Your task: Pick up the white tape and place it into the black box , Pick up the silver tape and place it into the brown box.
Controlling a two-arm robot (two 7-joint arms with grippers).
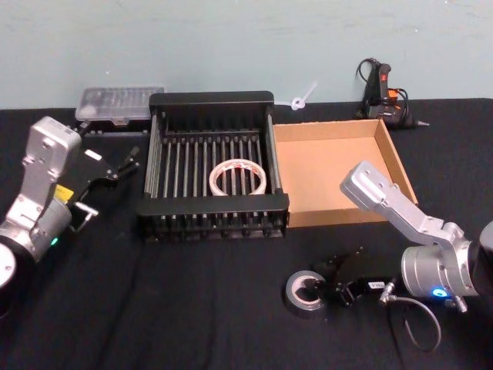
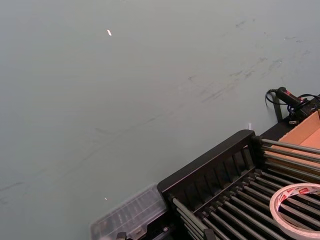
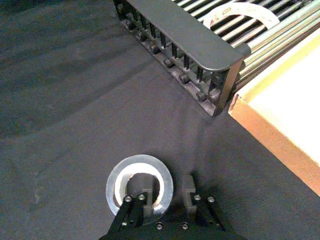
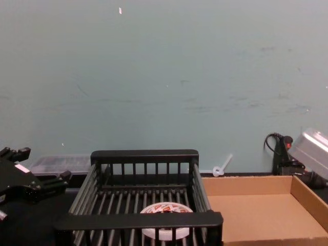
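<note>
Lying on a black table (image 1: 200, 308), the brown box (image 1: 331, 173) and the black box (image 1: 212, 220) stand side by side, walls touching, with open cloth along their near rims. White tape (image 1: 238, 177) rests flat on the black box's slats. Right gripper (image 3: 166, 192), fingers parted, straddles one wall of the silver tape (image 3: 140, 186) on the near cloth. Left gripper (image 1: 123, 163), jaws apart, hovers left of the black box, near a clear container (image 1: 119, 104).
</note>
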